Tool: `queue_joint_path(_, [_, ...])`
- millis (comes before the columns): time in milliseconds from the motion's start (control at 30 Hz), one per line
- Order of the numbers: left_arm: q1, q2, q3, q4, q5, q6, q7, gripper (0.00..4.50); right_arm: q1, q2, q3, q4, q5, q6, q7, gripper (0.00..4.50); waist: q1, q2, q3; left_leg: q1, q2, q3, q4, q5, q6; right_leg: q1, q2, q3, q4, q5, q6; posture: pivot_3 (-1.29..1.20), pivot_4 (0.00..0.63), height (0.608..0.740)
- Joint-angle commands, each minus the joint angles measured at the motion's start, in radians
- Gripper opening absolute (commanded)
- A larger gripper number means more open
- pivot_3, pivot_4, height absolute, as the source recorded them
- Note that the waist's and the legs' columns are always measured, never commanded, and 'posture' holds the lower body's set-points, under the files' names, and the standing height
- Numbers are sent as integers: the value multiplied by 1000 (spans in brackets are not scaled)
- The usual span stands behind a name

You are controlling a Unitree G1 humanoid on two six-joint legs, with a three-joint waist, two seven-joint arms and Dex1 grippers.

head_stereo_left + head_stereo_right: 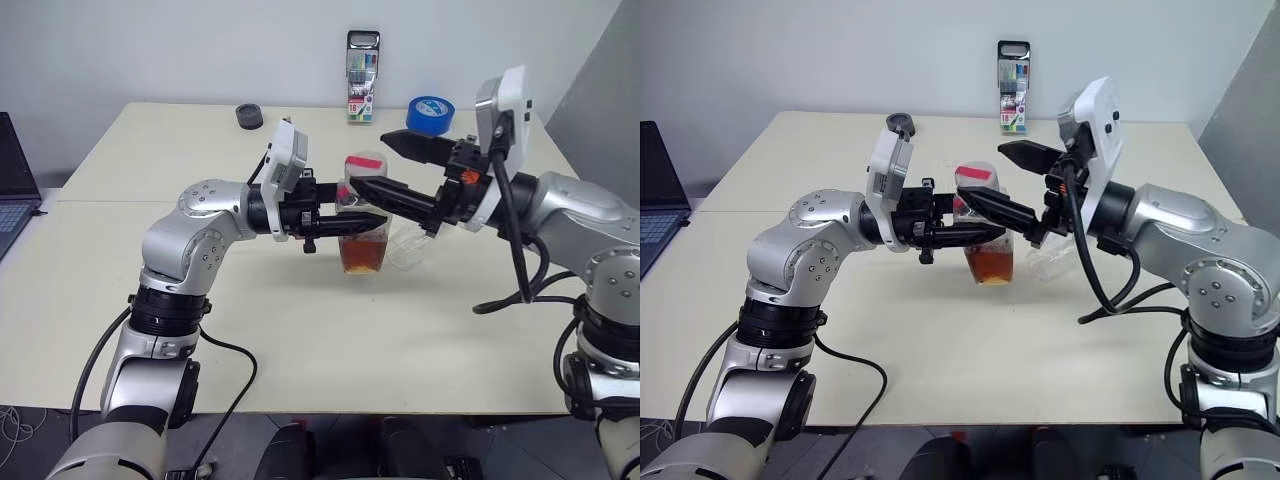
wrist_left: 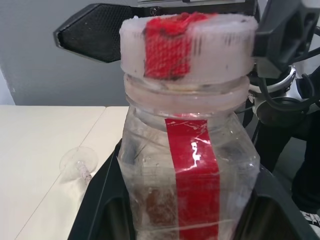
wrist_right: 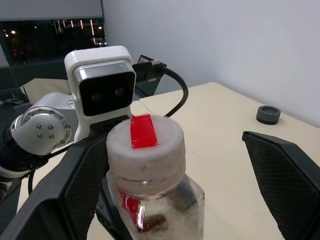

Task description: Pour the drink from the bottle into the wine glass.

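Right wrist view: my right jaws (image 3: 165,185) gape astride the cap (image 3: 145,141) (still on); left jaws (image 1: 365,222) clamp the upright bottle (image 1: 363,235).

A: What sort of place?
B: Office or lab. Plain beige worktop (image 1: 150,300), bare wall, laptop (image 1: 15,190) at the edge, marker case (image 1: 362,75), blue tape roll (image 1: 431,115).

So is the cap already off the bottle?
No, the white cap still sits on the bottle, between the open right gripper fingers.
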Motion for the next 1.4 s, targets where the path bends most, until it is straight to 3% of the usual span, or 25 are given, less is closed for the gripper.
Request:
queue_joint_path(33, [-12, 3, 15, -39, -3, -22, -2, 1779, 8, -21, -47, -48, 43, 6, -9, 4483, 0, 0, 0, 0, 0, 0, 0, 0, 0, 0, 0, 0, 0, 0, 0, 0, 150, 740])
queue_joint_path(300, [-20, -7, 10, -29, 0, -28, -4, 1779, -1, 2, -33, -77, 128, 18, -64, 4483, 0, 0, 0, 0, 0, 0, 0, 0, 0, 0, 0, 0, 0, 0, 0, 0, 150, 740])
queue_joint_path(567, [-17, -8, 9, -41, -2, -21, -2, 1779, -34, 57, 11, -37, 88, -11, -75, 4483, 0, 0, 0, 0, 0, 0, 0, 0, 0, 0, 0, 0, 0, 0, 0, 0, 150, 740])
queue_joint_path(667, [-4, 5, 13, -53, -5, -14, -2, 1779, -36, 67, 4, -30, 90, -14, -70, 3867, 0, 0, 0, 0, 0, 0, 0, 0, 0, 0, 0, 0, 0, 0, 0, 0, 150, 740])
queue_joint_path(867, [-1, 9, 15, -54, -5, -12, 4, 1779, -41, 71, -1, -21, 78, -17, -66, 1790, 0, 0, 0, 0, 0, 0, 0, 0, 0, 0, 0, 0, 0, 0, 0, 0, 150, 740])
queue_joint_path(1233, [20, 23, 21, -79, -18, 8, 11, 1779, -150, -37, -34, -9, -64, -74, -38, 1785, 0, 0, 0, 0, 0, 0, 0, 0, 0, 0, 0, 0, 0, 0, 0, 0, 150, 740])
queue_joint_path(1333, [21, 18, 19, -77, -17, 7, 16, 1779, -61, -35, -99, -9, -87, -56, -133, 1785, 1, 0, 0, 0, 0, 0, 0, 0, 0, 0, 0, 0, 0, 0, 0, 0, 150, 740])
queue_joint_path(1400, [23, 13, 19, -82, -20, 9, 24, 1779, 117, -55, -130, -29, -194, -85, -177, 1785, 4, -2, -1, 0, 0, 0, -1, 0, 0, 1, 0, 0, -1, 0, 0, 0, 150, 740])
